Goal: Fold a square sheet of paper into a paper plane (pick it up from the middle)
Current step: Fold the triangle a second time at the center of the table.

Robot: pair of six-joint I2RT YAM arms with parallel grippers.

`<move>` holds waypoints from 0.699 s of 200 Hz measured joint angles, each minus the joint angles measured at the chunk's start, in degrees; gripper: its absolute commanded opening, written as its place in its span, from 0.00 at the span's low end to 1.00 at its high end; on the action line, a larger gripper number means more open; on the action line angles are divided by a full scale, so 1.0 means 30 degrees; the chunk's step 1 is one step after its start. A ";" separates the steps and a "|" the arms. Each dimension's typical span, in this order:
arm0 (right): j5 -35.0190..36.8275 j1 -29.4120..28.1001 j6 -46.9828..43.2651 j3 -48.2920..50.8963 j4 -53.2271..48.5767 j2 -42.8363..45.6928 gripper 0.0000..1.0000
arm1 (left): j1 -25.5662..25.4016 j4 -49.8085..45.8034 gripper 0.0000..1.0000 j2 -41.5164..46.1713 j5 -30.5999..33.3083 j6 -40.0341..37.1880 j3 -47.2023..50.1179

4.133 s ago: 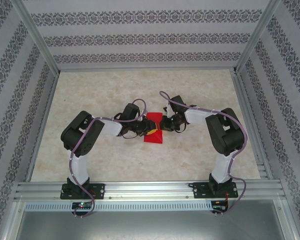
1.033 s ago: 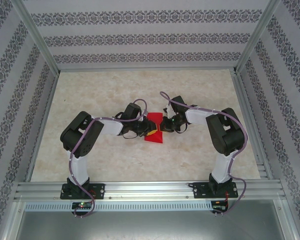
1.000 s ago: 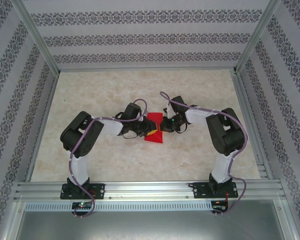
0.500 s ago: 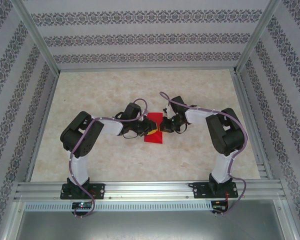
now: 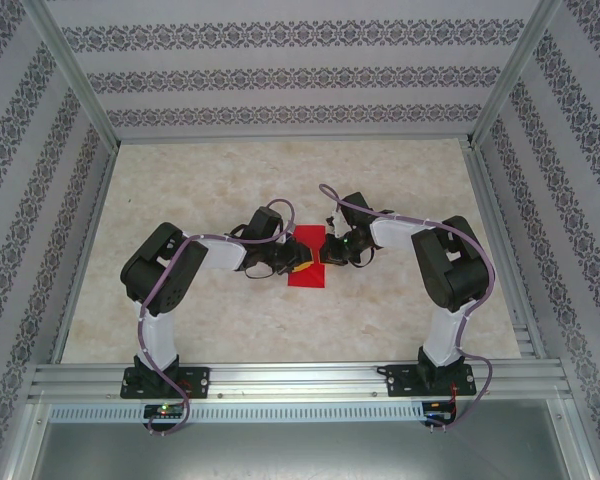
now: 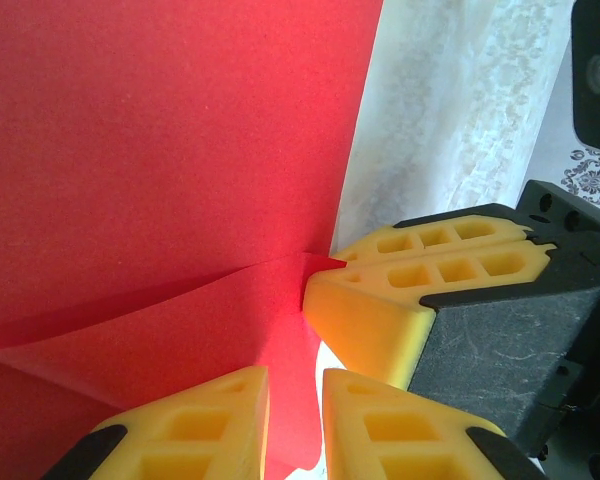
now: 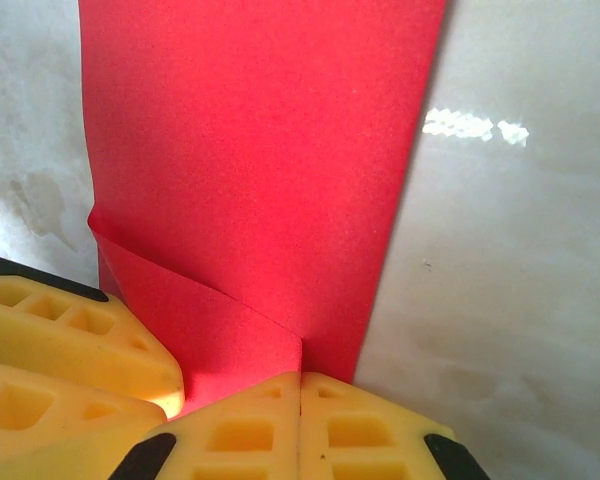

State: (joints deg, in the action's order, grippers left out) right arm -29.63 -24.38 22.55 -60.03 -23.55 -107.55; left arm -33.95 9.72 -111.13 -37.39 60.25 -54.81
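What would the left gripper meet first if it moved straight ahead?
Likely the square sheet of paper: its lifted fold lies between the fingertips of the left gripper. The right gripper sits close beside that line.

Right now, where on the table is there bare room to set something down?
Bare table runs beyond the arms to the far wall, outside the left arm and right arm, and between their bases. Crowded mid-table, where both meet over the red paper.
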 measured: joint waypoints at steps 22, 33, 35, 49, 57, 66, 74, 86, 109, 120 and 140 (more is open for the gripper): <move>0.0015 0.0000 -0.0007 -0.0007 0.0000 0.0000 0.04 | 0.0000 0.0007 0.23 -0.0007 -0.0007 0.0000 0.0000; 0.0029 0.0000 -0.0007 -0.0007 -0.0007 0.0000 0.04 | -0.0015 0.0022 0.23 -0.0022 -0.0022 0.0007 0.0000; 0.0029 0.0000 -0.0007 -0.0007 -0.0007 0.0000 0.04 | -0.0022 0.0022 0.23 -0.0022 -0.0022 0.0007 0.0000; 0.0058 0.0000 0.0000 -0.0007 -0.0007 0.0000 0.04 | -0.0051 0.0146 0.23 -0.0029 -0.0087 0.0015 0.0000; 0.0058 0.0000 -0.0007 -0.0007 -0.0007 0.0000 0.04 | -0.0073 0.0270 0.23 -0.0029 -0.0109 0.0015 0.0000; 0.0058 0.0000 -0.0007 -0.0007 -0.0007 0.0000 0.04 | -0.0095 0.0393 0.23 -0.0029 -0.0197 0.0015 0.0000; 0.0066 0.0000 -0.0007 -0.0007 -0.0007 0.0007 0.04 | -0.0102 0.0459 0.23 -0.0029 -0.0255 0.0015 0.0000; 0.0066 0.0000 -0.0007 -0.0007 -0.0007 0.0007 0.04 | -0.0102 0.0459 0.23 -0.0029 -0.0306 0.0015 0.0000; 0.0073 0.0000 0.0000 -0.0007 -0.0007 0.0007 0.04 | -0.0102 0.0444 0.23 -0.0029 -0.0291 0.0007 0.0000; 0.0073 0.0000 -0.0007 -0.0007 -0.0007 0.0007 0.04 | -0.0102 0.0437 0.23 -0.0029 -0.0284 0.0007 0.0000; 0.0080 0.0000 -0.0007 -0.0007 -0.0007 0.0007 0.04 | -0.0102 0.0430 0.22 -0.0051 -0.0233 0.0007 0.0000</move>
State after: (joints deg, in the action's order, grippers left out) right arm -29.39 -24.38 22.52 -60.05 -23.57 -107.53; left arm -34.26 11.00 -111.28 -38.09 60.27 -54.81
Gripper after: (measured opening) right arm 0.046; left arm 0.224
